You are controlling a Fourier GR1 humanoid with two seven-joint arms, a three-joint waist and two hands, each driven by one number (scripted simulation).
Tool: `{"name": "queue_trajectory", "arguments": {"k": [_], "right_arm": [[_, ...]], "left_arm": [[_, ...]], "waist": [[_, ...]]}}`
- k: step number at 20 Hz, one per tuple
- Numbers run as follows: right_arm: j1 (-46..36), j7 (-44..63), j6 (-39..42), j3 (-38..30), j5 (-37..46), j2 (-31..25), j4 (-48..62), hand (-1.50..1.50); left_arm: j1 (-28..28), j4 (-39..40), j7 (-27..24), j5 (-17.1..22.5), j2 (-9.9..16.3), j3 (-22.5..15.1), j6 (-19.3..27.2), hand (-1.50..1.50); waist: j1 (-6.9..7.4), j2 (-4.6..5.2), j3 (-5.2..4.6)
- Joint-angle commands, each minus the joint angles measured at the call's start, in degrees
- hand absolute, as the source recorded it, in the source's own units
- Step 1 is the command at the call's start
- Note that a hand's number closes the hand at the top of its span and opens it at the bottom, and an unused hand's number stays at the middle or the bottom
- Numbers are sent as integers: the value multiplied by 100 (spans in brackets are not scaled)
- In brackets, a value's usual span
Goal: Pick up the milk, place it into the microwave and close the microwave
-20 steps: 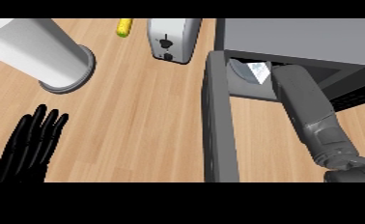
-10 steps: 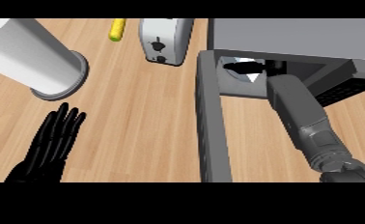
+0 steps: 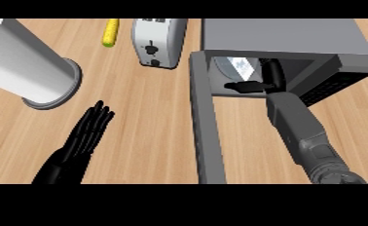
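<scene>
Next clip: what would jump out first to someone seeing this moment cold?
The open microwave at upper right draws the eye first, its door swung out toward the viewer and the right hand reaching into the cavity beside the milk carton. Then the large grey cylinder at far left, with the left hand resting open below it. A toaster and a yellow corn cob sit along the top.

Bright even light, soft shadows, dim microwave (image 3: 287, 49) interior, no glare
</scene>
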Motion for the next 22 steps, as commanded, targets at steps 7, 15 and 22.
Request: {"name": "queue_trajectory", "arguments": {"k": [7,15,22], "right_arm": [[837,-486,519,212,-51,126,-463,-150],[2123,-48,1142,650,-196,105,-2191,-150],[3447,129,1403,956,-263,118,-3733,-150]], "left_arm": [[-741,671,106,-382,272,-379,-431,150],[-878,1254,-23,-1256,49,-913,60,150],[-1413,2545,-54,-1424,-54,-1451,-298,150]], "waist": [[-251,-117,-14],[-375,-169,-21],[-502,-178,-29]]}}
